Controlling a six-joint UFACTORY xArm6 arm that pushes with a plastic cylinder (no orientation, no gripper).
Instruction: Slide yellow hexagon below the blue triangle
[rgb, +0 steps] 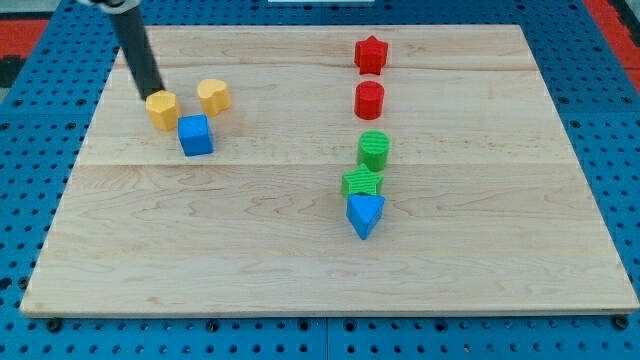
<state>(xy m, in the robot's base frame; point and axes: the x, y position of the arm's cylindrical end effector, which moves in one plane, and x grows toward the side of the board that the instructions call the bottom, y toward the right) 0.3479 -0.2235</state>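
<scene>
The yellow hexagon (162, 109) lies at the board's upper left. My tip (153, 97) is at its upper-left edge and seems to touch it; the dark rod rises from there to the view's top left. The blue triangle (365, 215) lies right of the board's centre, far to the right of and lower than the hexagon. It touches the green block (362, 182) just above it.
A second yellow block (214, 96), roughly heart-shaped, sits right of the hexagon. A blue cube (196, 135) sits just below and right of the hexagon. A red star (371, 54), a red cylinder (370, 100) and a green cylinder (374, 150) line up above the green block. The wooden board (480, 250) lies on a blue pegboard.
</scene>
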